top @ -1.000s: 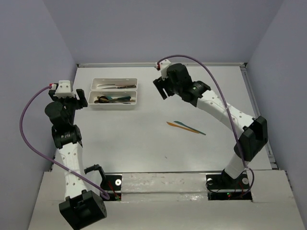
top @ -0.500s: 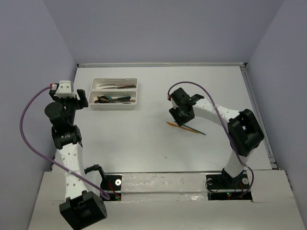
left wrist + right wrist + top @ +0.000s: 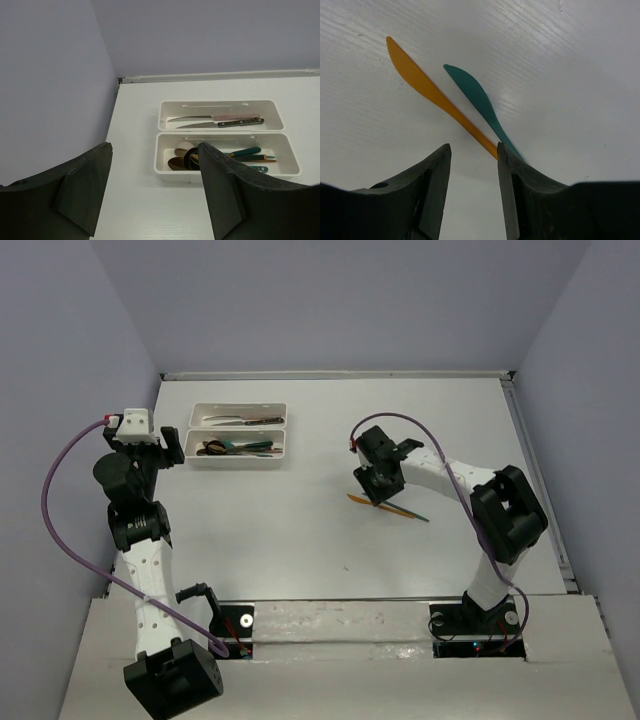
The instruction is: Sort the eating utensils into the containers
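Cutlery check: orange knife (image 3: pixel 427 90) and teal knife (image 3: pixel 475 97) loose under right gripper (image 3: pixel 472 152)

I read the right gripper low over the table (image 3: pixel 300 540), fingers apart, gripping nothing. Both knives lie flat, blades splayed, handles converging at one finger. Left gripper (image 3: pixel 154 152) spread wide, empty, facing two white trays set side by side at the table's far left. Far tray (image 3: pixel 220 104): two table knives (image 3: pixel 215 120). Near tray (image 3: pixel 159 150): spoons (image 3: pixel 180 159) and teal-handled pieces (image 3: pixel 247 152).
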Controlling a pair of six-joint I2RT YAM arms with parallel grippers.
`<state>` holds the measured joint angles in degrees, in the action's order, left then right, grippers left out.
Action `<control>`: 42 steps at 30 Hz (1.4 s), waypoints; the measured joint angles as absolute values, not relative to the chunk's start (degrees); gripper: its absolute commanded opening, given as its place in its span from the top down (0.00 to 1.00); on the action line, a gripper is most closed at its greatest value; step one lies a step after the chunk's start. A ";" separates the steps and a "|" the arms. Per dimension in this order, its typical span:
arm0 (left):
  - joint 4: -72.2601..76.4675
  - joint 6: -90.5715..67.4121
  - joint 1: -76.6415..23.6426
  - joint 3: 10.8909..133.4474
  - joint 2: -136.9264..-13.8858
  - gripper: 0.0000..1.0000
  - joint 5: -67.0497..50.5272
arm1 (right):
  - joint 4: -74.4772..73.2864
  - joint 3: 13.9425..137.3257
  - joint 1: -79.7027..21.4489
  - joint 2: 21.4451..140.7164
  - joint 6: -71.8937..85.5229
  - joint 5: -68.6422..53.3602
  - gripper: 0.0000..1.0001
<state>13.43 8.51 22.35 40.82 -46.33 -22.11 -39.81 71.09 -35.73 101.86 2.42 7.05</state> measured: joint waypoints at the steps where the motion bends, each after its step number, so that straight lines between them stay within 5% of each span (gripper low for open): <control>1: 13.43 8.51 22.35 40.82 -46.33 0.19 -22.11 | -39.68 71.09 -35.73 102.04 2.44 7.01 0.55; 42: 13.45 8.49 22.61 40.82 -46.33 0.19 -22.46 | -41.34 69.43 -44.45 105.73 9.08 7.90 0.63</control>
<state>13.45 8.49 22.61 40.82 -46.33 -22.46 -41.34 69.43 -44.45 105.73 9.08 7.90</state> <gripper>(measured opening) 0.808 0.353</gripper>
